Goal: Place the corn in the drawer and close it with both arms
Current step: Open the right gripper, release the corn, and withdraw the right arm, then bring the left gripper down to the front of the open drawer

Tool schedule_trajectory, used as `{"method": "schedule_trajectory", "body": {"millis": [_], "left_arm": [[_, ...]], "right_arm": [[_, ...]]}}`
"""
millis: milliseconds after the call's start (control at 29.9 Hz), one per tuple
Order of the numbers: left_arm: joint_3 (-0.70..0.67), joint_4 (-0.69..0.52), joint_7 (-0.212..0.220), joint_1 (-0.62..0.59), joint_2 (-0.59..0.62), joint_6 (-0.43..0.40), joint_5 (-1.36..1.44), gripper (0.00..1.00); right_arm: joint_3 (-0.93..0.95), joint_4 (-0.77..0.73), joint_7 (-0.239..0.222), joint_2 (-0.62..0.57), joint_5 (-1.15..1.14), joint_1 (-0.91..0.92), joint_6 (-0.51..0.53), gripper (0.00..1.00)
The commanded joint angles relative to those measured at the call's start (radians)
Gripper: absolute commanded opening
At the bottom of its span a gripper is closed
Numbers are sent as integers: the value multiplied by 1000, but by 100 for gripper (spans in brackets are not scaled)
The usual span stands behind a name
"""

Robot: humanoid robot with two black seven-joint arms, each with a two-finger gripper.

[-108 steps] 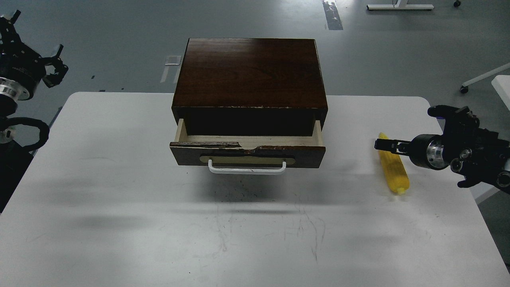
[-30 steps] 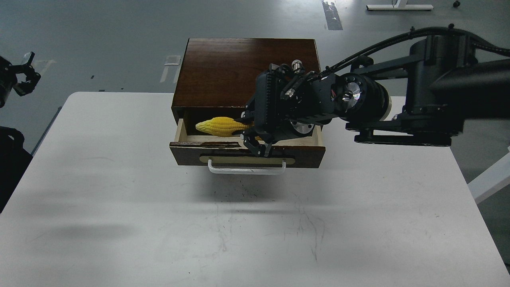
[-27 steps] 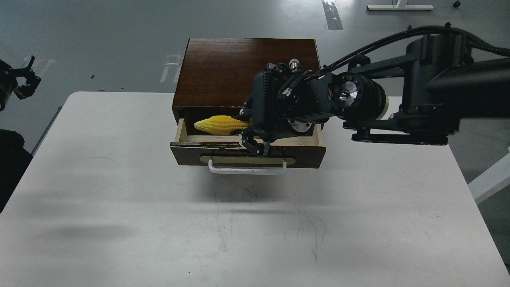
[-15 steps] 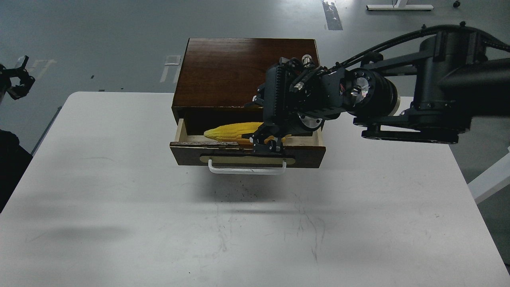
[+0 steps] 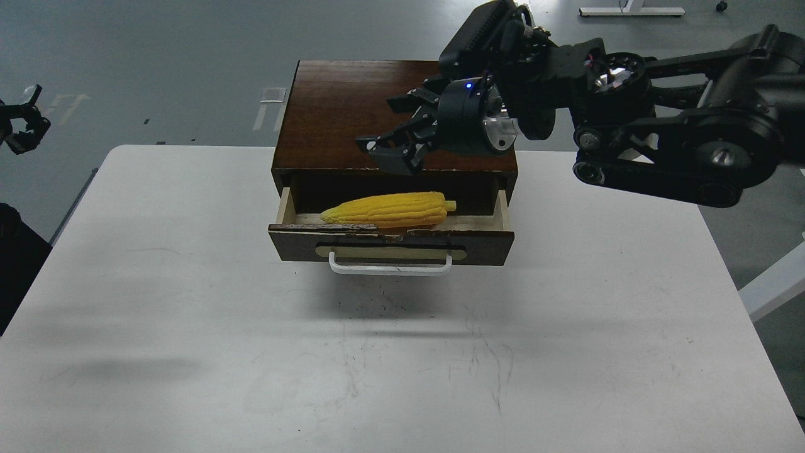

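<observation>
The yellow corn (image 5: 387, 209) lies lengthwise in the open drawer (image 5: 390, 242), its stub end to the right. The drawer is pulled partly out of the dark brown box (image 5: 390, 113), its white handle (image 5: 390, 265) facing me. My right gripper (image 5: 393, 135) hangs open and empty above the box's front edge, just above the corn and apart from it. My left gripper (image 5: 19, 123) is small at the far left edge, beyond the table; its fingers look spread.
The white table (image 5: 188, 314) carries the box at its far middle. My right arm (image 5: 660, 145) stretches in from the right over the table's far right corner. Grey floor and white table legs (image 5: 629, 9) lie beyond.
My right gripper has let go of the corn, which now rests in the drawer, and has risen up and back over the box. The left gripper has barely moved.
</observation>
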Motion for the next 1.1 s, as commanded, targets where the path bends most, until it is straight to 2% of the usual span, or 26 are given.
{"method": "schedule_trajectory", "body": {"millis": [0,100,234,334,501,702,769,835,869,936,1036,1069], "left_arm": [[1,-11,36,-24,8,0,7,93],[0,-11,37,-53,6,0,37,86],[0,-14,33,-130,-5,0,100,79],[0,-14,28,-217,-27,0,172,78],[1,-62,28,-306,-92,0,273,78],[-2,-344,31,-342,-115,0,539,78],[-5,-533,30,-342,-106,0,652,78],[-4,-688,30,-337,-86,0,750,78],[-3,-689,30,-337,-86,0,751,78],[-7,-880,27,-331,-46,0,935,78],[-11,-1084,25,-302,1,0,1143,78],[-10,-1118,25,-296,11,0,1177,78]], "right_arm": [[92,-41,1,-71,206,-7,2,100],[168,-111,1,-172,305,-24,2,100],[230,-188,1,-228,410,-62,2,100],[291,-262,1,-266,591,-122,25,100],[351,-349,1,-320,792,-223,143,100],[466,-480,1,-357,1020,-380,344,100],[503,-544,1,-357,1150,-447,437,100],[524,-587,1,-357,1224,-487,437,100],[525,-587,1,-357,1225,-487,437,100],[547,-616,2,-355,1275,-537,437,100],[584,-618,4,-355,1280,-587,437,100],[592,-618,4,-355,1278,-597,437,100]]}}
